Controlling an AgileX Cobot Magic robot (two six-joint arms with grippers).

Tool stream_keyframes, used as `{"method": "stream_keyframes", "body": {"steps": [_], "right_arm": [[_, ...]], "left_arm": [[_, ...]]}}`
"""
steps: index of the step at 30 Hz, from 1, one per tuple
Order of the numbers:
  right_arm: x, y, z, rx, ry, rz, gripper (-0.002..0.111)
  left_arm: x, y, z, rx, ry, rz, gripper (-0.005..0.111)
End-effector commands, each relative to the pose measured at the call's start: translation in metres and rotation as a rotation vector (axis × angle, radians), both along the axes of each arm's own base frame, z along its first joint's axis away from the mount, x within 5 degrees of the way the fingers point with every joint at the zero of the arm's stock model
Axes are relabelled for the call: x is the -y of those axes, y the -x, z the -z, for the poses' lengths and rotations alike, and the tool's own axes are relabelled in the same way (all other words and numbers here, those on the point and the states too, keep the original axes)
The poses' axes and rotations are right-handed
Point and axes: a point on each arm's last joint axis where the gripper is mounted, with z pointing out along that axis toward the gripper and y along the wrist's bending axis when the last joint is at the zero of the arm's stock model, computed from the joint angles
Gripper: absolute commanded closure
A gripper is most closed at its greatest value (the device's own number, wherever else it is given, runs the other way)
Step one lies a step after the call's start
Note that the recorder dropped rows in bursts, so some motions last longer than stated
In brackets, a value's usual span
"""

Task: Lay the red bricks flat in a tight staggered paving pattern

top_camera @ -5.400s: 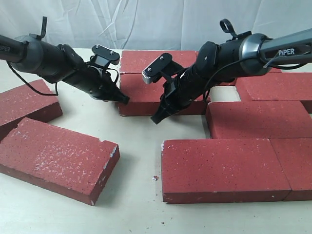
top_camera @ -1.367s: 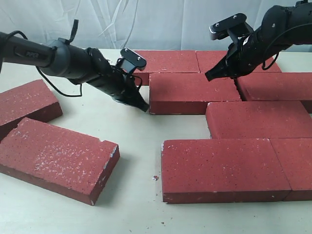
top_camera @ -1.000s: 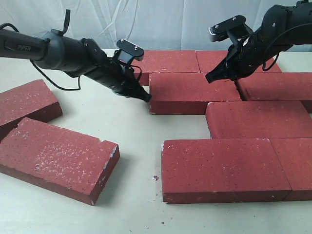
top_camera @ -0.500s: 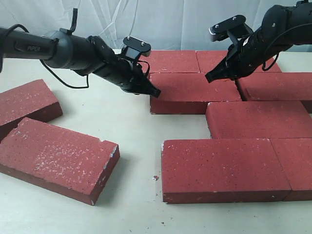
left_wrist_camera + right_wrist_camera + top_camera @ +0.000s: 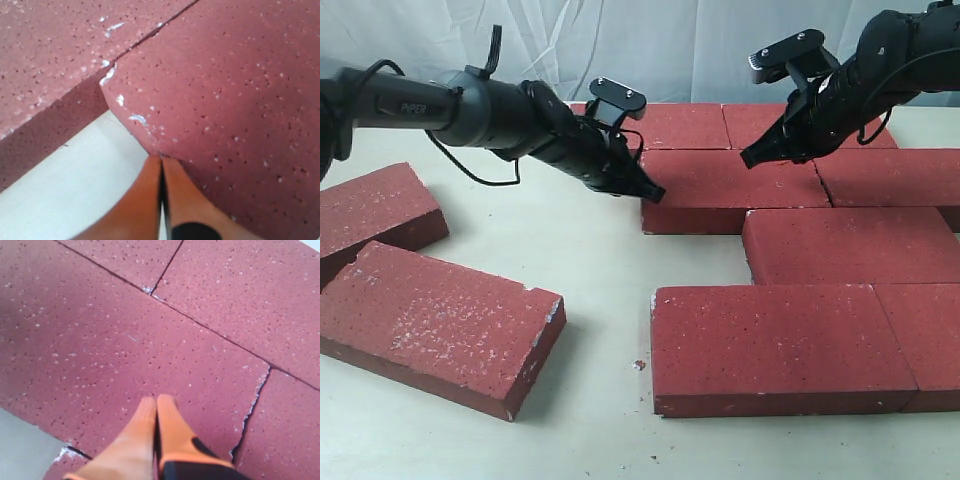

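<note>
Nearest us, well on our side of the left gripper (image 5: 655, 193) and out past its arm, a loose brick (image 5: 440, 325) lies flat but skewed on the pale table (image 5: 600, 270), one corner chipped white. Just behind it, under that arm and well apart from the tip, a second loose brick (image 5: 375, 210) also lies askew.

On our side of the right gripper (image 5: 750, 158), the front brick (image 5: 780, 345) lies flat with a corner brick (image 5: 932, 335) butted against its end. One row closer to that gripper, the offset brick (image 5: 850, 245) sits shifted sideways, so the joints do not line up.

The left gripper's jaws are pressed together with nothing between them, and its tip meets the left end of the middle brick (image 5: 730, 190). In the left wrist view the orange fingers (image 5: 145, 200) touch that end, away from the chipped corner.

The right gripper is closed and empty too, its tip above the far edge of the middle brick; it does not touch. In its wrist view the fingers (image 5: 170, 425) point at brick surface crossed by tight seams. Just beside this gripper, the side brick (image 5: 890, 178) butts against the middle brick.

Beyond both grippers lie the two back bricks (image 5: 670, 125).
</note>
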Motion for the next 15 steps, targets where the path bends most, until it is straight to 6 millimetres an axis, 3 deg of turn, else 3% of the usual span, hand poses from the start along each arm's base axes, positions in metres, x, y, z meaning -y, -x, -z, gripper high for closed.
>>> {"method": "stream_keyframes", "body": {"steps": [1, 7, 15], "right_arm": [[0.001, 0.0, -0.001, 0.012, -0.001, 0.0, 0.109], [0.001, 0.0, -0.001, 0.012, -0.002, 0.001, 0.109], [0.0, 0.0, -0.002, 0.012, -0.018, 0.01, 0.109]], "left_arm": [[0.011, 0.008, 0.01, -0.027, -0.012, 0.039, 0.106], [0.003, 0.003, 0.001, 0.066, -0.105, 0.092, 0.106], [-0.042, -0.013, -0.049, 0.109, -0.107, 0.033, 0.106]]}}
